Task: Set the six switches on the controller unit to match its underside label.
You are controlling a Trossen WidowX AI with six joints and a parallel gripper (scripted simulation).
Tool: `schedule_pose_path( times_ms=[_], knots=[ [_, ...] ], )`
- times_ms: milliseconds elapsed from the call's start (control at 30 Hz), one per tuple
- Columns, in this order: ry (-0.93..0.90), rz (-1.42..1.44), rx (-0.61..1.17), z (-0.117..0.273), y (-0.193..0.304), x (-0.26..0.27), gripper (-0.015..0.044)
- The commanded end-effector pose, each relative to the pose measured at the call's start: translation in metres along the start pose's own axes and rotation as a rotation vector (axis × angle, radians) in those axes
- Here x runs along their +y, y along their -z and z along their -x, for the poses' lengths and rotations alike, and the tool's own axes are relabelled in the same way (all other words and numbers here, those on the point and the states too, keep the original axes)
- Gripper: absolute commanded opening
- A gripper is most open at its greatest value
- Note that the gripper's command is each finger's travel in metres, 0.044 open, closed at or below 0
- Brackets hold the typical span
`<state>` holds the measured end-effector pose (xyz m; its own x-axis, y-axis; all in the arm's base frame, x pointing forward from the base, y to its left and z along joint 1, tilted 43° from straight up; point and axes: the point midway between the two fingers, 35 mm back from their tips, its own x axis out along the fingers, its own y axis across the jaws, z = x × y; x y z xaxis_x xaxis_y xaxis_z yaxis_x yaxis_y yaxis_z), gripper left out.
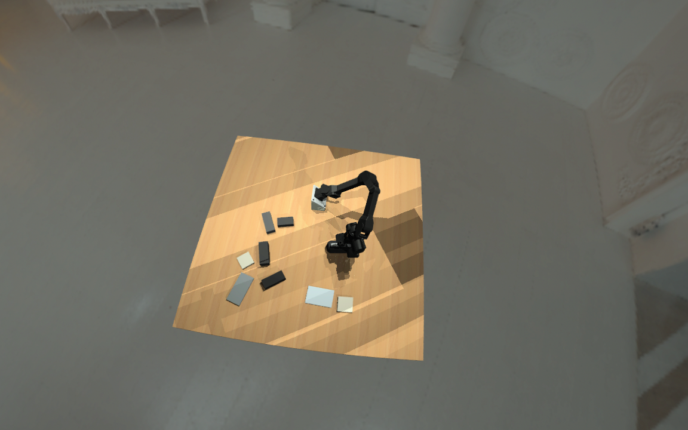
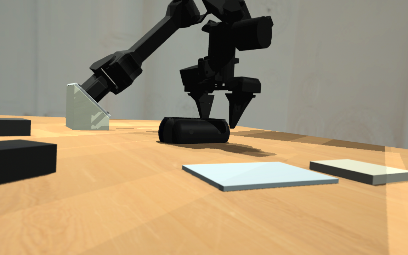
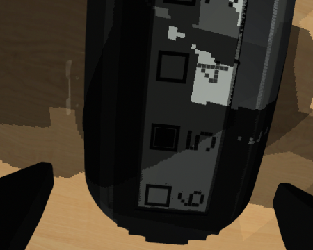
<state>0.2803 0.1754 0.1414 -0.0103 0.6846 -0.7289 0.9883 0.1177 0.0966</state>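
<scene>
The dark grey controller unit (image 1: 337, 247) (image 2: 192, 131) (image 3: 124, 97) lies upside down on the wooden bench (image 1: 292, 326), so its switches are hidden. Its label (image 3: 189, 97) faces up. In the wrist view the squares for 3, 4 and 6 are empty and the square for 5 is filled; 1 and 2 are out of frame. My gripper (image 1: 344, 240) (image 2: 219, 122) (image 3: 166, 185) is open wide and empty. It is low over the unit's number 6 end, with one finger on each side and not touching it.
Several black blocks (image 1: 267, 221) (image 1: 285, 221) (image 1: 263, 252) (image 2: 12, 160) lie to the left. A pale blue plate (image 1: 319, 295) (image 2: 259, 176) and a beige tile (image 1: 344, 303) (image 2: 361, 171) lie in front. More plates (image 1: 239, 288) lie at the front left. The arm's grey wedge mount (image 1: 318, 199) (image 2: 83, 111) stands behind.
</scene>
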Motion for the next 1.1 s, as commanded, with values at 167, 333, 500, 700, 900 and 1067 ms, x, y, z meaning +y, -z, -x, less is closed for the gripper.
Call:
schedule_pose_path(
  times_ms=[167,333,500,700,900,1067],
  knots=[
    [0.001,-0.005,-0.004,-0.0105,-0.0010,-0.0015,0.0414],
    [0.001,-0.005,-0.004,-0.0105,-0.0010,-0.0015,0.0327],
    [0.001,-0.005,-0.004,-0.0105,-0.0010,-0.0015,0.0327],
    [0.001,-0.005,-0.004,-0.0105,-0.0010,-0.0015,0.0327],
    [0.001,-0.005,-0.005,-0.0079,-0.0017,-0.0015,0.0327],
    [0.001,-0.005,-0.005,-0.0043,-0.0028,-0.0015,0.0336]
  ],
)
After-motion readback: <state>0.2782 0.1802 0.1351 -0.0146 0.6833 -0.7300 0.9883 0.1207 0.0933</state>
